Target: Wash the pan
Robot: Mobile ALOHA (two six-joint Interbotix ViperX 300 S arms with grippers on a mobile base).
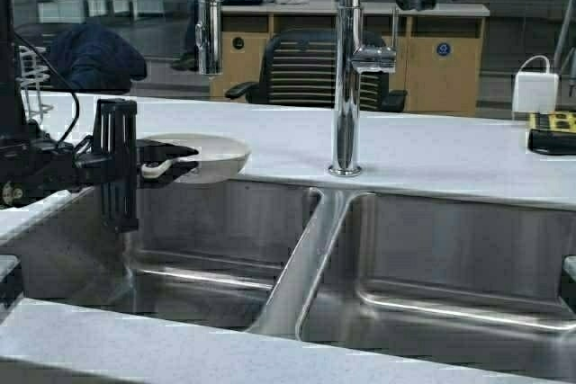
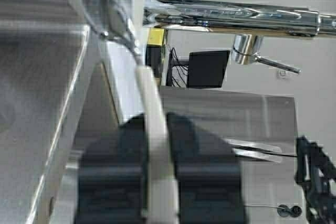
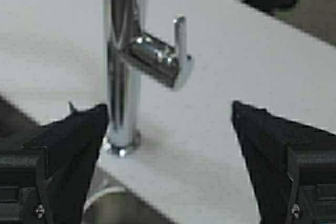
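The pan [image 1: 202, 154] is held by its handle in the closed left gripper [image 1: 135, 166], above the back rim of the left basin [image 1: 207, 249]. The tap [image 1: 346, 69] stands mid-counter. The right gripper [image 3: 168, 145] is spread wide, nothing held, facing the tap.

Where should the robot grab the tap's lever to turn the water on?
Grip the upright flat lever on the faucet, probably from the robot's right, where it juts off the column. The right gripper faces it, open. The left gripper holds the pan by the handle.
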